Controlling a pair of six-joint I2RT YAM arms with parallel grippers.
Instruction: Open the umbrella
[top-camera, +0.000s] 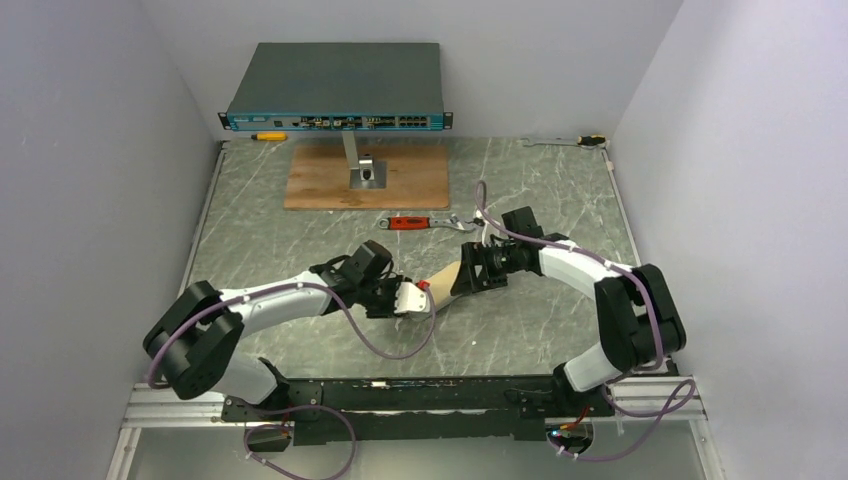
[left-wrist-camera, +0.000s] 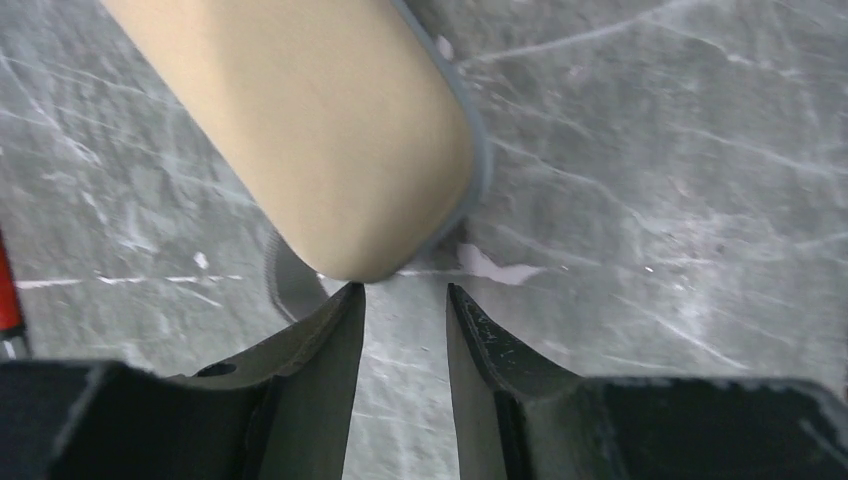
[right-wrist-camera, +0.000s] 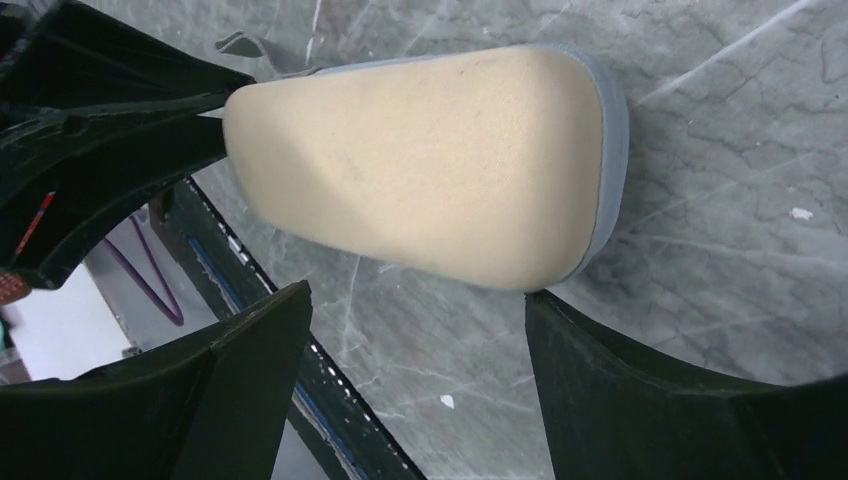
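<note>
A beige, flat, tapered object with a grey rim (top-camera: 452, 277) lies on the marble table between my two grippers. No lilac fabric, black shaft or knob handle of the umbrella shows in any view. My left gripper (top-camera: 420, 298) is at its narrow end. In the left wrist view the jaws (left-wrist-camera: 405, 288) stand slightly apart and empty, with the beige object (left-wrist-camera: 330, 130) just beyond the left fingertip. My right gripper (top-camera: 478, 268) is at its wide end. Its jaws (right-wrist-camera: 415, 292) are wide open and empty, and the beige object (right-wrist-camera: 420, 170) nearly touches the right fingertip.
A red-handled wrench (top-camera: 420, 222) lies just behind the grippers. A plywood board (top-camera: 310, 185) with a metal stand (top-camera: 365, 172) holds a network switch (top-camera: 338, 85) at the back. Small tools lie at the back left (top-camera: 268, 136) and back right (top-camera: 570, 141).
</note>
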